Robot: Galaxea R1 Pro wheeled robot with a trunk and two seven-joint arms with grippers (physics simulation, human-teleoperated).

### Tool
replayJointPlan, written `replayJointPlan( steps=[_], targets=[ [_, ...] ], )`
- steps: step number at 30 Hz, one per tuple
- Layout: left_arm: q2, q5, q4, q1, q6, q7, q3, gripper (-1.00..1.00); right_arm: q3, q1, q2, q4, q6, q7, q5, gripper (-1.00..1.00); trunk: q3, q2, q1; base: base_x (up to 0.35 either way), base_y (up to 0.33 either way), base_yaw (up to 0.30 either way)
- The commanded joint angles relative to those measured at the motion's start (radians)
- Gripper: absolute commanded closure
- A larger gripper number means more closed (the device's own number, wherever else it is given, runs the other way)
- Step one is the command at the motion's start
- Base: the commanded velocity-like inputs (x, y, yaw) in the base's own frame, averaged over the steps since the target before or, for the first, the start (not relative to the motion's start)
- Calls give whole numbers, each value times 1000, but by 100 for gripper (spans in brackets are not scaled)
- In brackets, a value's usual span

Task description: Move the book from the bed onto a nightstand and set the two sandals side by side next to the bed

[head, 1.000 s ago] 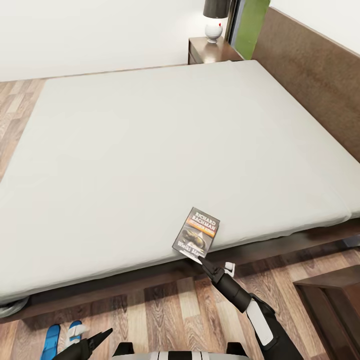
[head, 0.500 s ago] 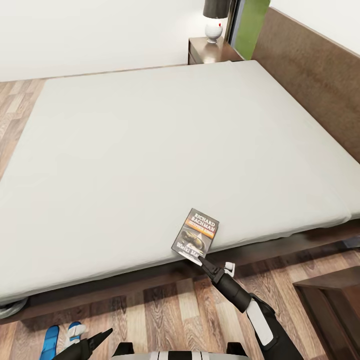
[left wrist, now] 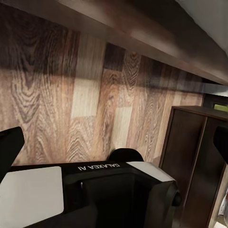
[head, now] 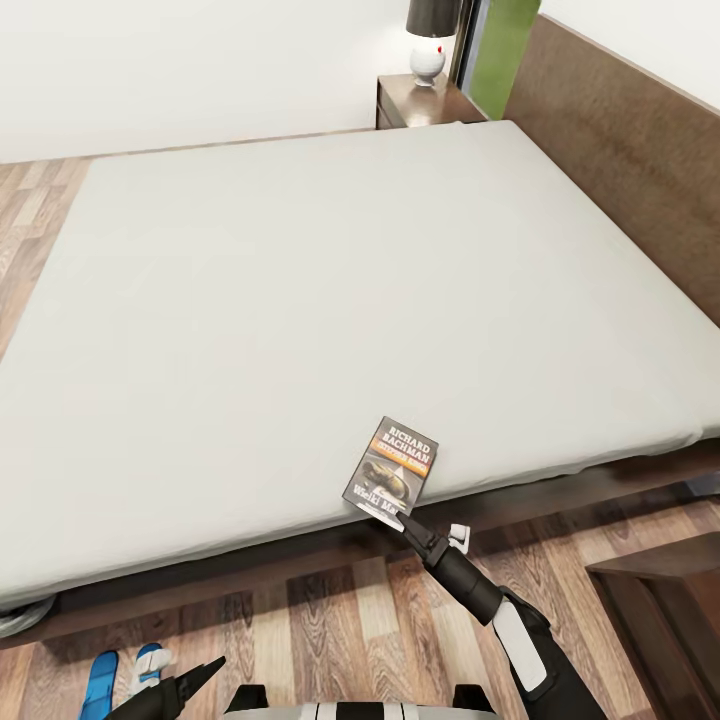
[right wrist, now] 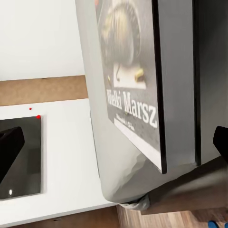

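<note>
right gripper (head: pixel 403 521) at the lower centre of the head view, tips at the near edge of the book (head: pixel 391 471); fingers spread wide in the right wrist view. book lies flat at the near edge of the bed (head: pixel 300 300). left gripper (head: pixel 205 672), lower left: state cannot be told. two sandals (head: pixel 125 675) on floor beside it. nightstand (head: pixel 415 100) with lamp (head: pixel 430 35), upper centre.

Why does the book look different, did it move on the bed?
No, the view shifted a tiny bit. Against the bed's near edge, the book has stayed put while the right gripper reaches its lower corner.
</note>
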Motion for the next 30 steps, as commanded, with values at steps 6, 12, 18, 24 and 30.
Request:
replayJointPlan(
  steps=[6, 12, 18, 24, 30],
  targets=[
    [0, 9, 1, -1, -8, -2, -9, -100, -3, 0, 1, 0, 9, 2, -2, -100, -7, -14, 8, 0, 0, 0],
    [0, 9, 1, -1, -8, -2, -9, -100, -3, 0, 1, 0, 9, 2, -2, -100, -26, -56, 31, 0, 0, 0],
    [0, 9, 1, -1, -8, -2, -8, -100, -3, 0, 1, 0, 9, 2, -2, -100, -35, -77, 42, 0, 0, 0],
    [0, 9, 1, -1, -7, -2, -8, -100, -3, 0, 1, 0, 9, 2, -2, -100, -35, -77, 42, 1, 0, 0],
    [0, 9, 2, -1, -8, -2, -8, -100, -3, 0, 1, 0, 9, 2, -3, -100, -35, -77, 42, 132, 0, 0]
  ],
)
